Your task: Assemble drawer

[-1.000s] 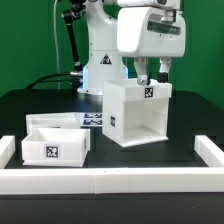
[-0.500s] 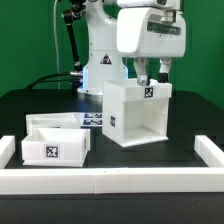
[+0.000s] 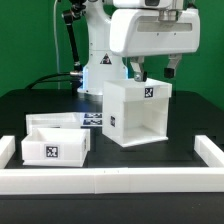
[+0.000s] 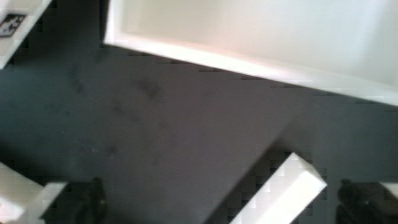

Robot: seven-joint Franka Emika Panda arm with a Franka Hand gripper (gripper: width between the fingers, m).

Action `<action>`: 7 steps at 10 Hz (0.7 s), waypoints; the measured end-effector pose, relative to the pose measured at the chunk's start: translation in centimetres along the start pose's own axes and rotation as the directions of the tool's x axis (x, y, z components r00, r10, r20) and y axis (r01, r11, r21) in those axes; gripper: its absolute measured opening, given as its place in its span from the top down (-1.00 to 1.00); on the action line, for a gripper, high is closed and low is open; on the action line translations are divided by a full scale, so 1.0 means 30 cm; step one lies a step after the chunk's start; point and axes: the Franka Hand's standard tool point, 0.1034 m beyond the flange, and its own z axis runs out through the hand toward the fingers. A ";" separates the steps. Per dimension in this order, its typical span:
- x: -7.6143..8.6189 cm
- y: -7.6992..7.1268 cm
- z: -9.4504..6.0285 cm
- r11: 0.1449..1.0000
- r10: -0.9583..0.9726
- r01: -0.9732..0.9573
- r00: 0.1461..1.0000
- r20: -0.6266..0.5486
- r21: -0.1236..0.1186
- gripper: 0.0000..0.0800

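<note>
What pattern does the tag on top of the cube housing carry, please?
Black-and-white squares; the tag on the housing shows best in the exterior view.

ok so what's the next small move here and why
Probably lift and swing toward the tray: the gripper hangs open and empty over the box, and the tray lies apart from it at the exterior view's left, not yet slid in.

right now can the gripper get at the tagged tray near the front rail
Probably yes: the tray lies open-topped with nothing over it, and the gripper, open above the housing, looks free to swing across.
</note>
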 end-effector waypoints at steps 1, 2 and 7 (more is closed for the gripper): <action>0.000 0.000 0.001 0.998 0.060 -0.060 0.998 0.000 0.000 -0.62; 0.000 0.000 0.001 0.999 0.044 -0.044 0.999 0.001 0.000 -0.62; -0.109 -0.172 0.008 0.996 0.088 -0.088 0.996 -0.002 0.025 -0.62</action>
